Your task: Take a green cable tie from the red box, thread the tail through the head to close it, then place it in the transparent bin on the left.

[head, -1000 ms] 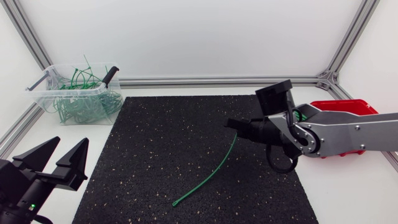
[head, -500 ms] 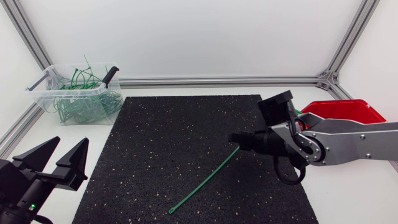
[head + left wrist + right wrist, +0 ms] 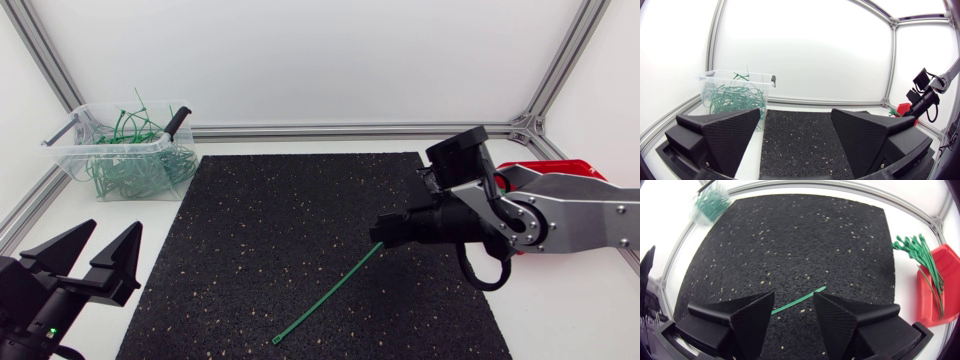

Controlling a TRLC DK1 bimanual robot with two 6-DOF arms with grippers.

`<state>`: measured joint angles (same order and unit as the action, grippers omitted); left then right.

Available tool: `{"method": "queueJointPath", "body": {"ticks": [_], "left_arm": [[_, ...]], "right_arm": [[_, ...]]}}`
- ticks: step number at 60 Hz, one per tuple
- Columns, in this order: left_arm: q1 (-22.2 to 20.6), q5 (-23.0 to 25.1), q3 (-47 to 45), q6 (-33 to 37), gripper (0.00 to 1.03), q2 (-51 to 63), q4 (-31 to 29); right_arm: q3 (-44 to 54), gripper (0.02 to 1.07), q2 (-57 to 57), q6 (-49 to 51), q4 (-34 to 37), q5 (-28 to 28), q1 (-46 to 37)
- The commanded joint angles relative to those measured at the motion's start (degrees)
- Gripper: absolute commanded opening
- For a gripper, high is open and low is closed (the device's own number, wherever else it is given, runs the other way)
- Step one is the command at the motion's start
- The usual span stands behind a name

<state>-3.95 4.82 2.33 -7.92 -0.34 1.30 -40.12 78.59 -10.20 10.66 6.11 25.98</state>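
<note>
Your R gripper (image 3: 793, 297) sits low over the black mat (image 3: 250, 220), fingers apart. The green cable tie (image 3: 328, 292) lies straight on the mat w/ one end under those fingers. L gripper (image 3: 113, 230) is also spread wide, well apart from the transparent bin (image 3: 70, 142). Red box (image 3: 562, 172) is beside your R arm.

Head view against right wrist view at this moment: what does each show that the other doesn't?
Only the head view shows the tie end to end on the mat, and the right arm from outside. Only the right wrist view gives a clear look at the bunch of ties in the red box, and at the right gripper standing open with the tie crossing the gap. Both show the mat, the tie, the bin and the red box.
</note>
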Motion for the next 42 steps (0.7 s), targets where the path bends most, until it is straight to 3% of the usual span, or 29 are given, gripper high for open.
{"method": "queueJointPath", "body": {"ticks": [1, 16, 23, 29, 42], "left_arm": [[-0.4, -0.2, -2.2, -0.8, 0.99, 0.6, -1.3], [-0.4, -0.2, -2.2, -0.8, 0.99, 0.6, -1.3], [-0.6, -0.2, -2.2, -0.8, 0.99, 0.6, -1.3], [-0.5, -0.2, -2.2, -0.8, 0.99, 0.6, -1.3], [-0.5, -0.3, -2.2, -0.8, 0.99, 0.6, -1.3]], "right_arm": [[-3.2, 0.63, 0.7, 7.0, 3.2, 3.8, 1.1], [-11.2, 0.65, 6.7, 31.7, 13.4, 9.4, 5.6], [-15.7, 0.86, 10.5, 35.9, 19.0, 14.2, 6.4], [-17.4, 0.89, 11.8, 42.7, 21.1, 12.9, 9.5], [-18.1, 0.94, 14.1, 52.1, 26.0, 4.3, 19.7]]}}
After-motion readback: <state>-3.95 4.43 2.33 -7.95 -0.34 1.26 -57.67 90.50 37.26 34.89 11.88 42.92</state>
